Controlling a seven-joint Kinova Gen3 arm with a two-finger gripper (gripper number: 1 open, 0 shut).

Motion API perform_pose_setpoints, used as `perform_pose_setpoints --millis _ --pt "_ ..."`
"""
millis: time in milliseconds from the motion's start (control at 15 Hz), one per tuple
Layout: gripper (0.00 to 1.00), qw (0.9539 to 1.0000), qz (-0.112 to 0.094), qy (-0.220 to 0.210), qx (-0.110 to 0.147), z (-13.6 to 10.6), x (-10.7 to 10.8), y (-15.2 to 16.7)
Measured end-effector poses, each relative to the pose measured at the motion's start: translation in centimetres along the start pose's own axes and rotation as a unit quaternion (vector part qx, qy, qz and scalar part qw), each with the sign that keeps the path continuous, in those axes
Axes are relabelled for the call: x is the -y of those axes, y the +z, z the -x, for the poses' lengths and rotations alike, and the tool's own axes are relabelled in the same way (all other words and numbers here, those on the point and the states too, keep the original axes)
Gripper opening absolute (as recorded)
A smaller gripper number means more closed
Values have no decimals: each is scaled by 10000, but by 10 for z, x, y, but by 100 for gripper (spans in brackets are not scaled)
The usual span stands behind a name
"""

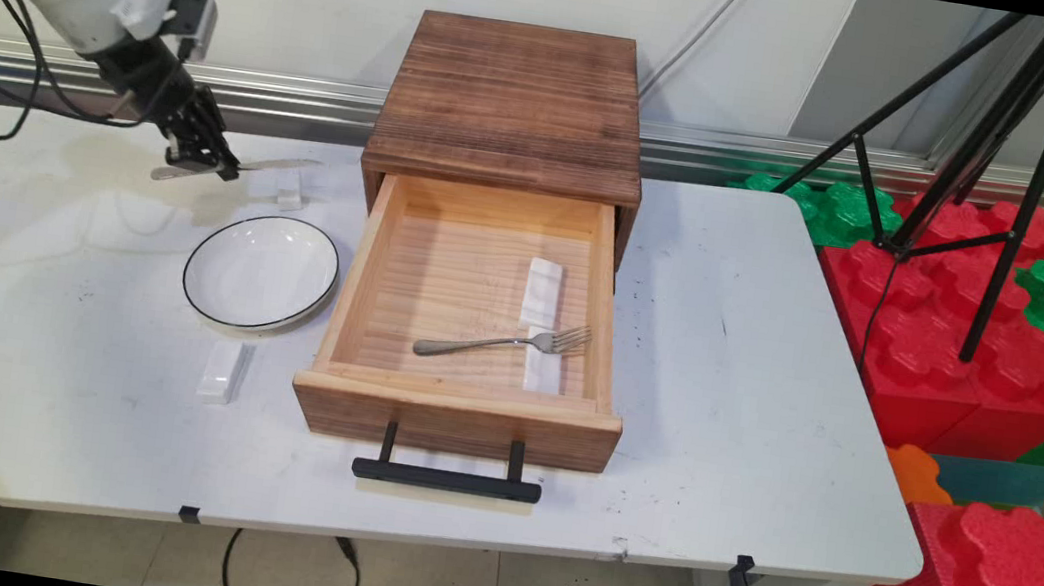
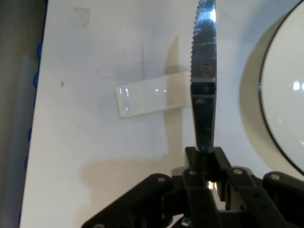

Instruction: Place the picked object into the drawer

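While the arm hangs over the table's [image 1: 752, 384] far left, the gripper [image 1: 205, 159] is clamped on a serrated steel knife [image 1: 268, 166], held off the surface above a small white rest [image 1: 290, 193]. Nearer lies a round white plate [image 1: 260, 272] with a thin black rim, and a 2nd white block [image 1: 221, 371] below it. Right of these, the rough wooden box [image 1: 510, 105] has its pale drawer [image 1: 457, 416] pulled out; inside, a fork [image 1: 504, 341] leans on 1 of 2 white rests [image 1: 541, 292]. Bare tabletop spreads rightward to the rounded edge.
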State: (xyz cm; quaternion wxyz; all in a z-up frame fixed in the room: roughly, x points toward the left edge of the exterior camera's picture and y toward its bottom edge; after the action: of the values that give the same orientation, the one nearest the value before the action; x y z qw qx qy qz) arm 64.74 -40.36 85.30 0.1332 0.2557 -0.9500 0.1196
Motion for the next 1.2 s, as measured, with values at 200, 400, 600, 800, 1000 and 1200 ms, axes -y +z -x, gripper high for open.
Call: perform_pose_setpoints --millis 200,400,600,800,1000,1200 --pt "0 9999 54 68 -55 -4 -12 -27" --pt "0 9997 123 114 -183 -13 -27 -50" --pt "0 9990 178 126 -386 -29 -43 -71" --pt "0 9978 250 146 -600 -47 -58 -86" --pt "0 9956 350 152 -857 -72 -76 -98" --pt "0 9936 430 155 -1037 -95 -90 -101"
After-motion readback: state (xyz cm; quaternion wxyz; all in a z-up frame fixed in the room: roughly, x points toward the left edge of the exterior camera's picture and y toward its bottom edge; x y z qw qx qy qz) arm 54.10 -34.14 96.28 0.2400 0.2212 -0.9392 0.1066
